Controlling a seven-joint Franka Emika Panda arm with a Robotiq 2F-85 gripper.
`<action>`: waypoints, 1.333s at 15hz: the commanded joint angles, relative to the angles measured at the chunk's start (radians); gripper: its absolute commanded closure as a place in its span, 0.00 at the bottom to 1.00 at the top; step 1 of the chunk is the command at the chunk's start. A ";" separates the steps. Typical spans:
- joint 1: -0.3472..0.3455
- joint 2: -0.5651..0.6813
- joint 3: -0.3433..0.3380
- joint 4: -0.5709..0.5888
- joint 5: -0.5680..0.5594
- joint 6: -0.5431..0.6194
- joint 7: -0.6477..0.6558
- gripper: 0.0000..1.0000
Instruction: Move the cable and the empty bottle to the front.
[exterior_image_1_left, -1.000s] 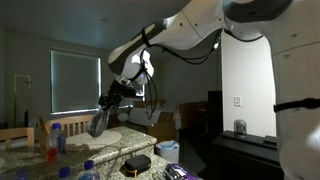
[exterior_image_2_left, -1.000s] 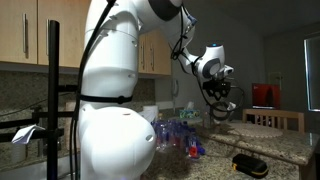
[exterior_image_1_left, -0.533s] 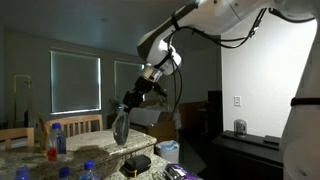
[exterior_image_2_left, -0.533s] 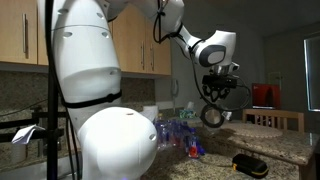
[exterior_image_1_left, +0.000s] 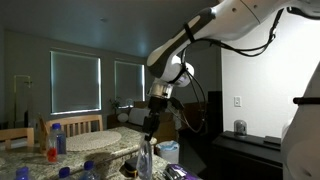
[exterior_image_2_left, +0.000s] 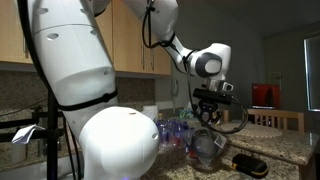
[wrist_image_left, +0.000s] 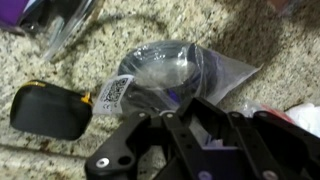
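Observation:
In both exterior views the cable in its clear plastic bag hangs from my gripper (exterior_image_1_left: 150, 135) (exterior_image_2_left: 206, 122), just above the granite counter. The gripper is shut on the bag's top. In the wrist view the gripper (wrist_image_left: 188, 118) fills the lower half, with a bit of purple showing between its fingers. Directly beyond the fingers hangs the cable (wrist_image_left: 170, 68), a black coil in a clear plastic bag with a white label.
A black pouch (wrist_image_left: 48, 108) (exterior_image_2_left: 248, 163) lies on the counter (wrist_image_left: 280, 40) beside the cable bag. Several capped bottles (exterior_image_1_left: 55, 135) (exterior_image_2_left: 175, 135) stand in a group farther along. A purple and black package in clear plastic lies at the wrist view's top left.
The arm has swung across the counter with the cable bag and come down, so the bag now hangs low over the counter. The grip has stayed shut.

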 joint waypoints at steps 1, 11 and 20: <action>0.044 -0.004 0.038 -0.083 -0.094 0.000 0.150 0.94; 0.132 0.010 0.107 -0.061 -0.203 -0.012 0.386 0.38; 0.160 0.171 0.104 0.194 -0.257 -0.200 0.280 0.00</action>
